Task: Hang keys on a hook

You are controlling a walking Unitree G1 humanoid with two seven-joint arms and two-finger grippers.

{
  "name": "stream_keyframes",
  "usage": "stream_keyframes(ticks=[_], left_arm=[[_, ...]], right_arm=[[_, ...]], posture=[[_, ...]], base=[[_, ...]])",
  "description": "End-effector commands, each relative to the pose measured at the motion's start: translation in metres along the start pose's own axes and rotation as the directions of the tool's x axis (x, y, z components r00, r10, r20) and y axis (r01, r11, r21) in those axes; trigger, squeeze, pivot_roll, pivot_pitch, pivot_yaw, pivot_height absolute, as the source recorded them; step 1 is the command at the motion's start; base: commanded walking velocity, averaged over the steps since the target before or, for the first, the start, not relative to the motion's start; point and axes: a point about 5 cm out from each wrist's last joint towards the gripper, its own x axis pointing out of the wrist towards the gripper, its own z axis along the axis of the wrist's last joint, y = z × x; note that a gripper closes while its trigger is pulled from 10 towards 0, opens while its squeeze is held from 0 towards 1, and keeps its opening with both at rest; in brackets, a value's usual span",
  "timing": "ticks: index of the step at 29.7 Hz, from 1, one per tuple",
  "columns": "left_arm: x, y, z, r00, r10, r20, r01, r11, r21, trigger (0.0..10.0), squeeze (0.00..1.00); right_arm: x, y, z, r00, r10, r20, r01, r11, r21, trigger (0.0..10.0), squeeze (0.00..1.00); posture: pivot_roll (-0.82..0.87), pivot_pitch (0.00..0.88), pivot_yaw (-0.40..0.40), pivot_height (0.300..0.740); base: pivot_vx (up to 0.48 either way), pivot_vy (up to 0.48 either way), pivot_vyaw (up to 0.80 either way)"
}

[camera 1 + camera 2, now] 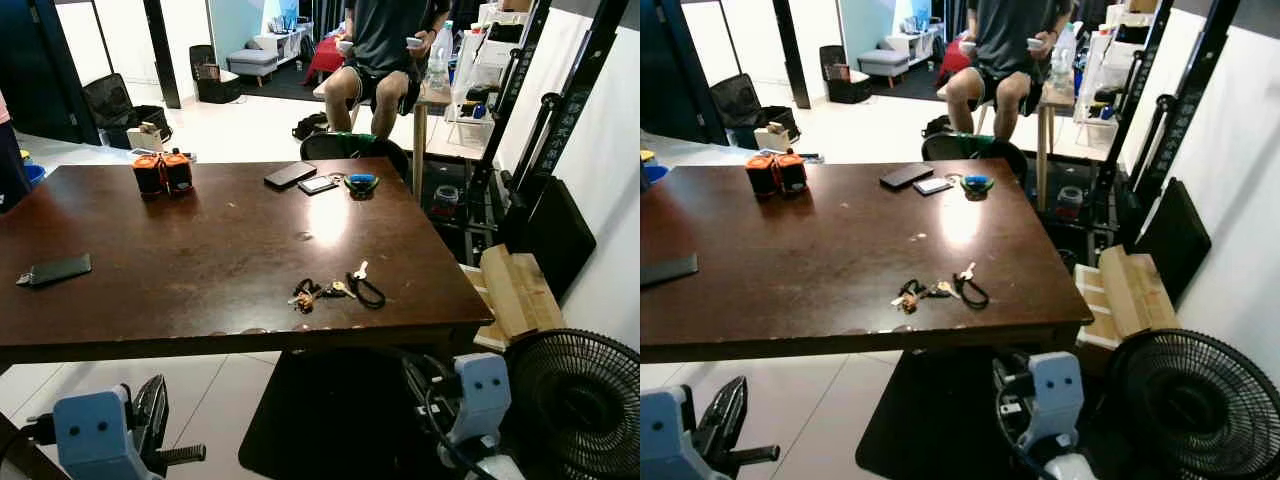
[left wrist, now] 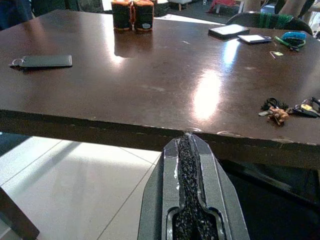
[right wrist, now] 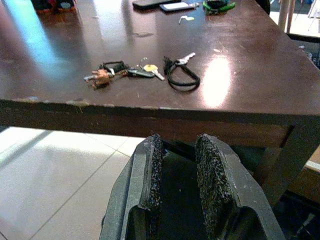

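Keys (image 1: 322,291): lying on the table (image 1: 200,250), near its front edge, towards the right corner.
Left gripper (image 2: 188,145): below the table's front edge, fingers pressed together, holding nothing.
Right gripper (image 3: 178,150): below the table's front edge, under the keys, fingers a little apart, empty.

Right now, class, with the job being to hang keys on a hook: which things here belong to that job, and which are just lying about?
Belongs to the job:
keys near the table's front edge
right gripper, open, below that edge

Just lying about:
two orange-topped cans
phones
dark case
fan
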Motion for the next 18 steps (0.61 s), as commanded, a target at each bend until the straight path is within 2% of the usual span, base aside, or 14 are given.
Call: stream_keyframes(ticks=[1, 7, 18], left_arm=[[0.0, 0.0006, -0.0015, 1.0, -0.005, -0.004, 0.005, 1.0, 0.003, 10.0, 0.0], [0.0009, 0.0013, 0.0006, 1.0, -0.007, 0.009, 0.007, 1.0, -0.001, 10.0, 0.0], [0.0019, 0.001, 0.0012, 1.0, -0.011, 0.011, 0.011, 1.0, -0.005, 10.0, 0.0]], right_arm=[[-0.0023, 0.0028, -0.0016, 1.0, 0.015, -0.015, -0.016, 1.0, -0.008, 10.0, 0.0], [-0.0036, 0.003, -0.0032, 0.999, 0.026, -0.02, -0.026, 1.0, -0.012, 10.0, 0.0], [-0.0018, 0.006, -0.0058, 0.997, 0.07, -0.024, -0.07, 0.997, -0.012, 10.0, 0.0]], posture=[[-0.06, 0.013, 0.086, 0.74], [-0.06, 0.011, 0.085, 0.74], [-0.06, 0.001, 0.084, 0.74]], base=[[0.0, 0.0, -0.8], [0.276, 0.0, -0.8], [0.298, 0.0, 0.0]])
